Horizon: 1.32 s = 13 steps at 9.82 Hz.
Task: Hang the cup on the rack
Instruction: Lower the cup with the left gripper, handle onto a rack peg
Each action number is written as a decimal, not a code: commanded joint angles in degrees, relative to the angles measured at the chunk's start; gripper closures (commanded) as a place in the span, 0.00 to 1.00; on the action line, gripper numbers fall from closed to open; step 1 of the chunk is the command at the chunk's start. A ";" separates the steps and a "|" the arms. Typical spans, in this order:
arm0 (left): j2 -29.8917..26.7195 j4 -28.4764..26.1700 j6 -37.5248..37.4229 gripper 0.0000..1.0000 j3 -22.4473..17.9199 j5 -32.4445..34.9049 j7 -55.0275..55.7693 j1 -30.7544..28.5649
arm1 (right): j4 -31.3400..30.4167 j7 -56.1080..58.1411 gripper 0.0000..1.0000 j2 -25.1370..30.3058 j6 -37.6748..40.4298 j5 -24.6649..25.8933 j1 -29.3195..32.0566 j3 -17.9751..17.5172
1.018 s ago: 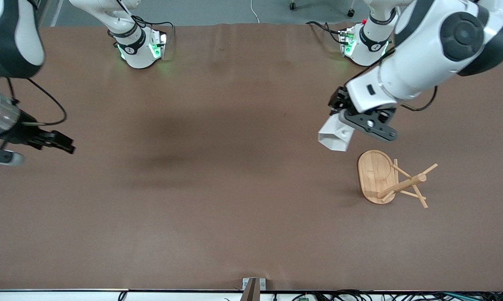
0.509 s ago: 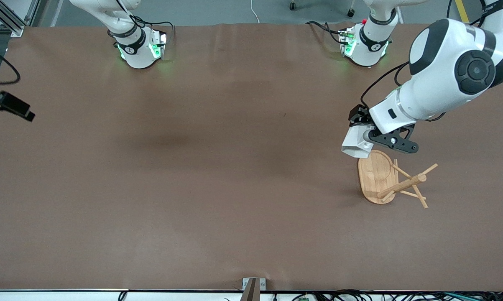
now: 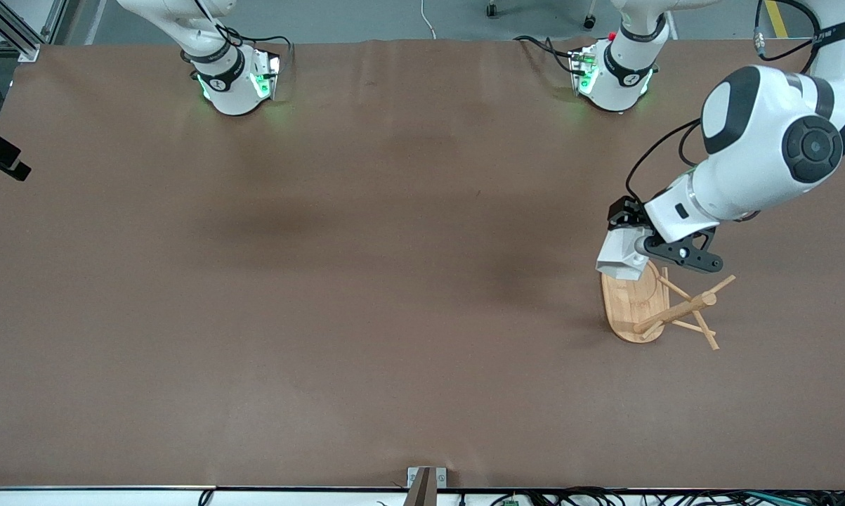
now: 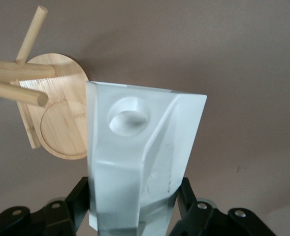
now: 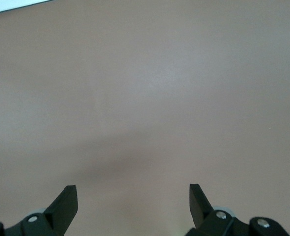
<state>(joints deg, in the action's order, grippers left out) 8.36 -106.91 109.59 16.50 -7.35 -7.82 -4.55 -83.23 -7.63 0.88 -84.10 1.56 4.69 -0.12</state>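
The left gripper (image 3: pixel 629 242), clenched on the cup (image 3: pixel 622 256), has carried it over the rack (image 3: pixel 636 302) at lower right, ready for hanging; the right gripper (image 5: pixel 133 199) waits with fingers spread at the upper left edge.

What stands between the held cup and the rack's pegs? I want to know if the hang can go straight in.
Nothing visible does. The left gripper, shut on the cup, holds it over the edge of the rack base. Only open air separates the cup from the pegs. The right gripper waits open over bare table.
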 commanded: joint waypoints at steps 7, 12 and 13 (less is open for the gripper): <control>5.53 0.29 5.99 1.00 -3.14 0.06 -5.89 0.85 | 0.26 5.89 0.00 -0.26 0.96 0.55 2.17 -0.50; 5.44 1.08 5.99 1.00 -3.41 0.14 -7.29 0.68 | 0.26 5.79 0.00 -0.26 1.48 0.38 2.25 -0.50; 5.44 1.17 5.99 1.00 -3.84 0.14 -7.47 0.68 | 0.26 5.79 0.00 -0.26 1.49 0.29 2.34 -0.50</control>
<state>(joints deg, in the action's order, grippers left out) 12.64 -105.70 114.93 13.71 -7.35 -13.92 -4.41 -83.23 -0.95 0.67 -83.14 1.75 6.31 -0.10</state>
